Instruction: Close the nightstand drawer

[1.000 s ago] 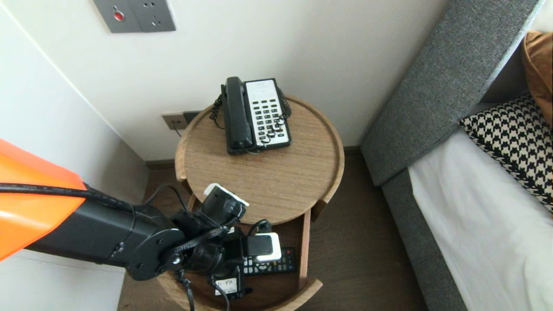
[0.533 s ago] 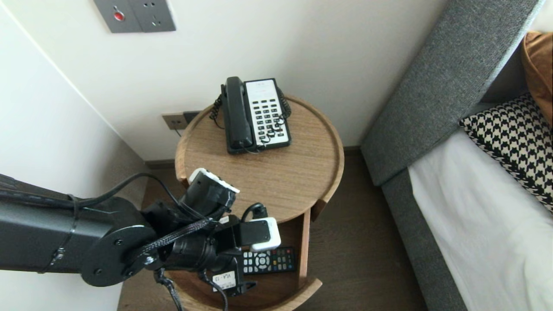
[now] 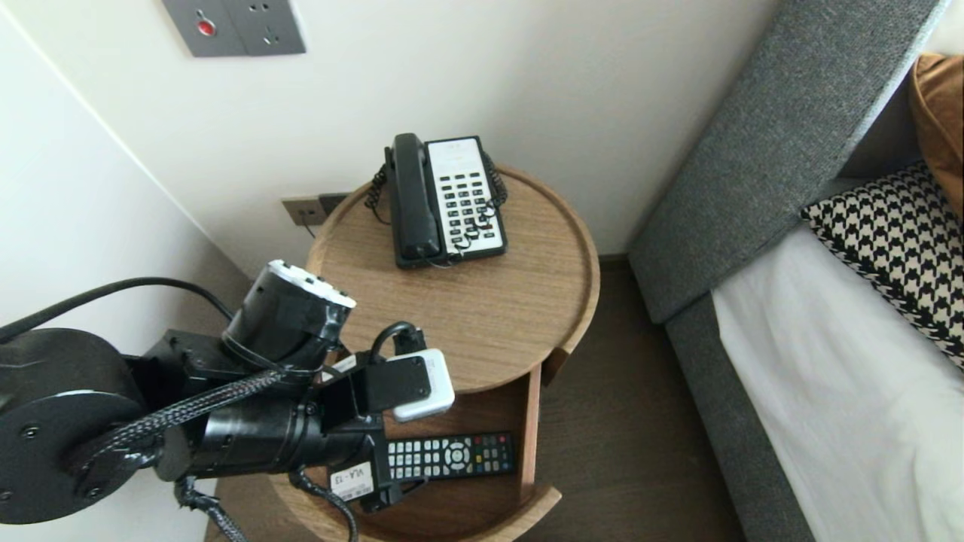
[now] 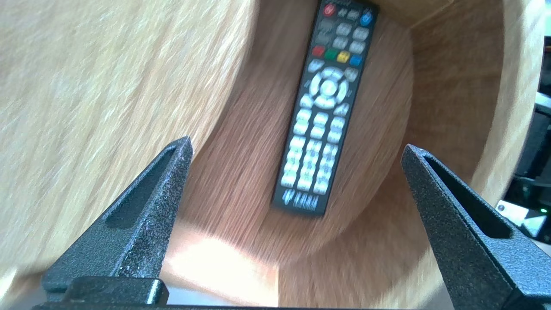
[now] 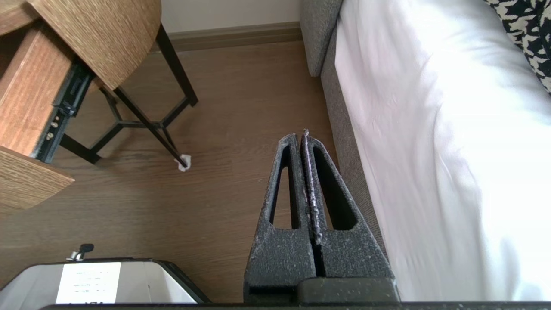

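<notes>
A black remote control (image 3: 450, 455) (image 4: 327, 107) lies flat in the open drawer (image 3: 531, 421) of a round wooden side table (image 3: 520, 316). My left arm (image 3: 286, 429) reaches in from the left over the drawer. The left gripper (image 4: 297, 143) is open and empty, its fingers (image 4: 168, 185) spread wide a little short of the remote's near end. A black and white desk phone (image 3: 446, 199) sits at the back of the table top. Parked low, my right gripper (image 5: 300, 134) is shut on nothing above the floor between the table and the bed.
A bed with a white sheet (image 3: 828, 391), a grey headboard (image 3: 753, 150) and a houndstooth pillow (image 3: 896, 233) stands to the right. Walls close in behind and to the left, with sockets (image 3: 233, 26). Thin black table legs (image 5: 142, 116) stand on the wooden floor.
My left arm has drawn back to the left and lifted away from the drawer, uncovering most of the remote. The remote has stayed where it lay. The right arm has not moved.
</notes>
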Available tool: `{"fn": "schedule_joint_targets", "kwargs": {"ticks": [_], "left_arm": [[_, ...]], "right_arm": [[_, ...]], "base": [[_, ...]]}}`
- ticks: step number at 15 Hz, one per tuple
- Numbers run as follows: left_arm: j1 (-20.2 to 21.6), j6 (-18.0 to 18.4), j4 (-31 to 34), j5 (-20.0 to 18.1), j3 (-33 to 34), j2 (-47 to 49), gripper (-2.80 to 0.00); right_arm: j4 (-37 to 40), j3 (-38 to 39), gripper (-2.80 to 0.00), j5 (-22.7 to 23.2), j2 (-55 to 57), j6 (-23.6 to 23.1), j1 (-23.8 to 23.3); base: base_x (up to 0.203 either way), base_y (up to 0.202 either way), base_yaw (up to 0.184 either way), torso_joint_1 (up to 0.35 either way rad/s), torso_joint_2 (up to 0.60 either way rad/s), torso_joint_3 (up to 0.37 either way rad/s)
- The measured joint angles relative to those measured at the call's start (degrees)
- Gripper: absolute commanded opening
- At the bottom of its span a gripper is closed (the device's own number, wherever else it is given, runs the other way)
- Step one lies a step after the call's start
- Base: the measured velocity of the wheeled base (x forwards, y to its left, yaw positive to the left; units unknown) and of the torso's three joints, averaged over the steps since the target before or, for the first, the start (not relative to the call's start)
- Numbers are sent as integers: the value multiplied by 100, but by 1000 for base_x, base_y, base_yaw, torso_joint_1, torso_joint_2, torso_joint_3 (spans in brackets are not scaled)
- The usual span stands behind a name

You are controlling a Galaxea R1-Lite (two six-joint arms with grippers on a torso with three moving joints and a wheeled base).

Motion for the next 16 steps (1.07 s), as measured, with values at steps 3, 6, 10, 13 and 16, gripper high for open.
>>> {"fn": "schedule_joint_targets", "kwargs": {"ticks": [3, 6, 10, 13, 16], "left_arm": [[64, -49, 55, 106, 139, -428, 0], [180, -304, 102, 293, 318, -856, -280], [488, -922, 327, 694, 739, -1460, -280], [758, -1701, 644, 831, 1158, -1986, -280], [1067, -2535, 1142, 868, 1535, -2595, -280]], "right_arm": [[0, -1, -280, 0, 0, -1, -1], [0, 0, -280, 1, 0, -1, -2], [0, 0, -280, -1, 0, 0, -2], [0, 0, -280, -1, 0, 0, -2], [0, 0, -280, 1, 0, -2, -2]], "base": [[0, 0, 0, 0, 0, 0], [0, 0, 0, 0, 0, 0], [0, 0, 0, 0, 0, 0], [0, 0, 0, 0, 0, 0], [0, 0, 0, 0, 0, 0]]}}
